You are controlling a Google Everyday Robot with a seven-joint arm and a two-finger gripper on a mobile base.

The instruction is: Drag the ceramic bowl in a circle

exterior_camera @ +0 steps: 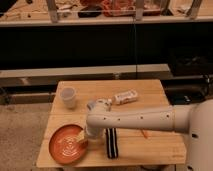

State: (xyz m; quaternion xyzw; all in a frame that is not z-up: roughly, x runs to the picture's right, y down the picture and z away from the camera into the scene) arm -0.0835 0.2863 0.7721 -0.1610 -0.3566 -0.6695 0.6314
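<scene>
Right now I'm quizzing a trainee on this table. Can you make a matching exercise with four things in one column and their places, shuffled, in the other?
Things:
1. ceramic bowl
2. white cup
3. white bottle
4. hand

Places:
A. standing at the back left of the table
B. lying on its side toward the back, right of the cup
C. at the front left corner of the table
D. lowered at the bowl's right side

Pairs: 1-C, 2-A, 3-B, 4-D
</scene>
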